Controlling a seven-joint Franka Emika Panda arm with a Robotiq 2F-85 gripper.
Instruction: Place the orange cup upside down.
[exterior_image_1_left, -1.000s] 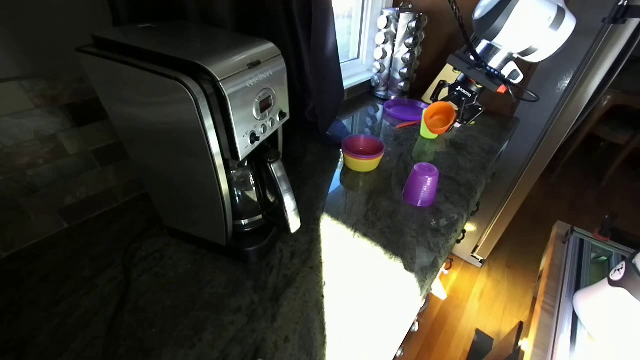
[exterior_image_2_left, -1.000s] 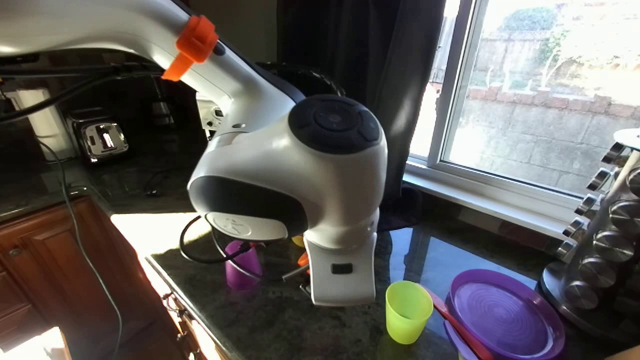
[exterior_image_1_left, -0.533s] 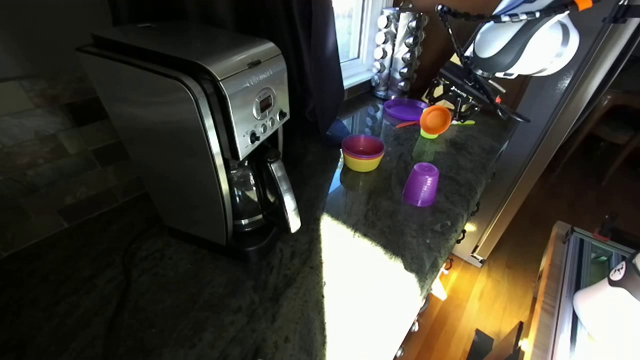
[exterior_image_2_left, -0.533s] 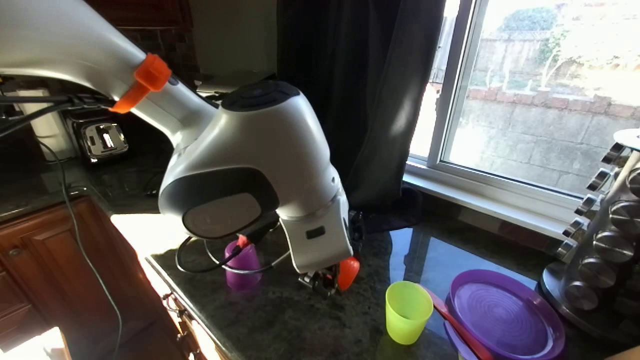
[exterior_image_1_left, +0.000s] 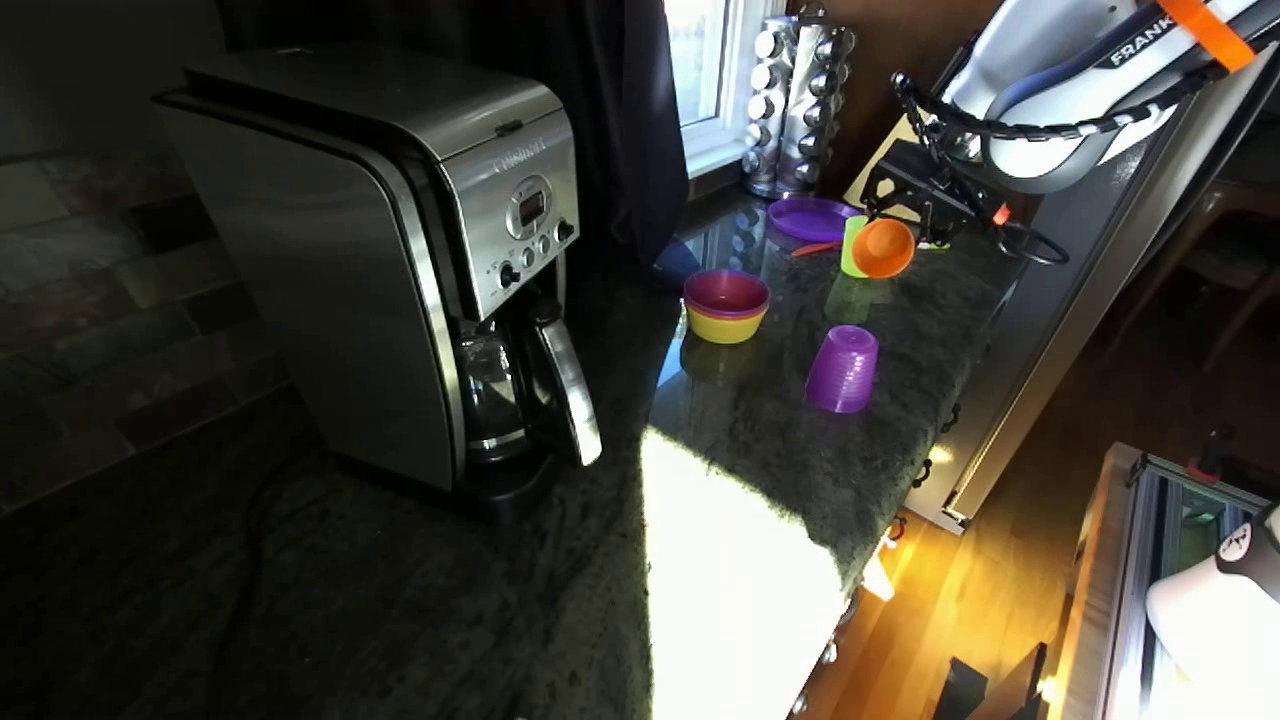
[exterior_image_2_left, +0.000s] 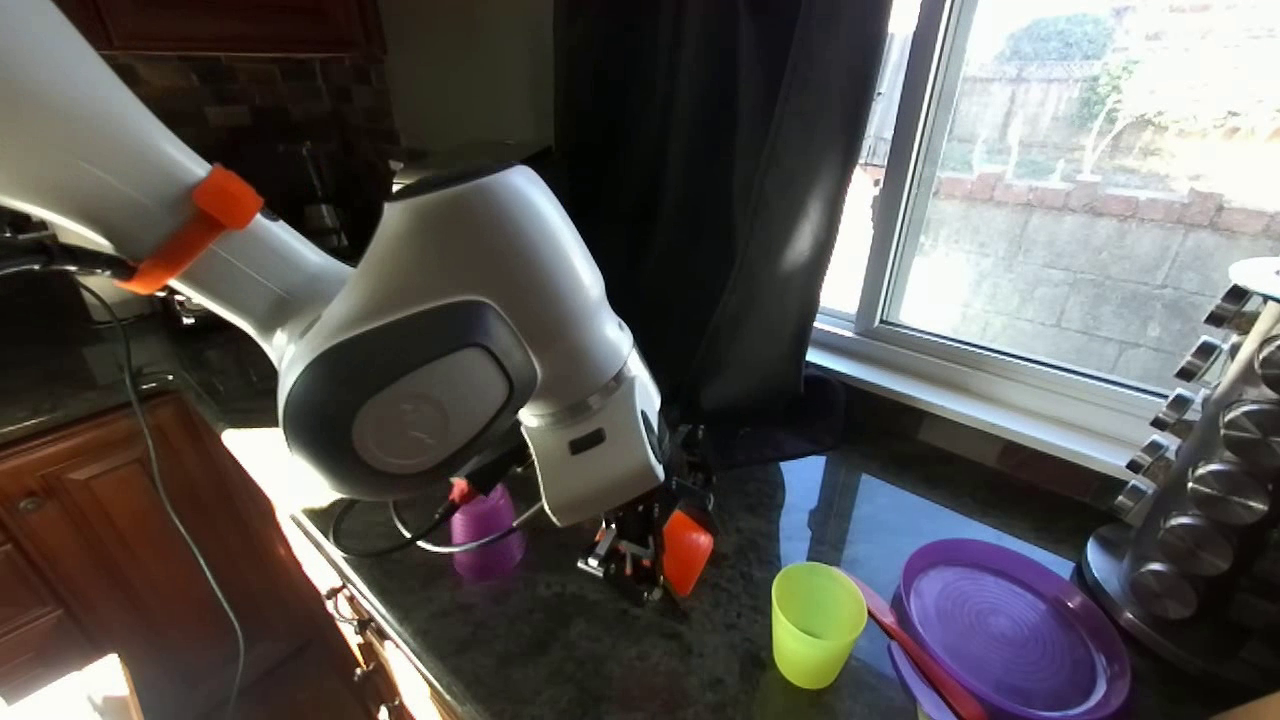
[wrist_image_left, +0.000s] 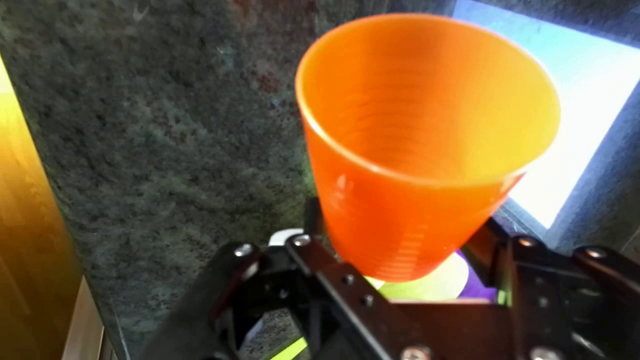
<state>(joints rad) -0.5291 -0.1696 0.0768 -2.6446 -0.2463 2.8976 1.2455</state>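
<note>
The orange cup (exterior_image_1_left: 883, 249) is held in the air over the counter, tilted, with its mouth facing the camera in that exterior view. In an exterior view its orange outside (exterior_image_2_left: 687, 553) shows beside the gripper (exterior_image_2_left: 632, 560), partly hidden by it. In the wrist view the cup (wrist_image_left: 400, 220) has its open mouth toward the upper part of the picture and its narrower base low between the fingers. My gripper (wrist_image_left: 402, 232) is shut on the cup's sides, one finger on each side. The cup does not touch the counter in any view.
A purple cup (exterior_image_1_left: 843, 370) stands upside down near the counter's front edge. Stacked bowls (exterior_image_1_left: 725, 312), yellow at the bottom, stand beside it. An upright lime cup (exterior_image_2_left: 818, 625), a red utensil (exterior_image_2_left: 925, 655) and a purple plate (exterior_image_2_left: 1010, 625) lie near a spice rack (exterior_image_2_left: 1190, 520).
The arm and wrist have swung and turned, moving left in an exterior view, so the orange cup now shows there. The cup stays gripped and its mouth has changed angle. Other objects have not moved.
</note>
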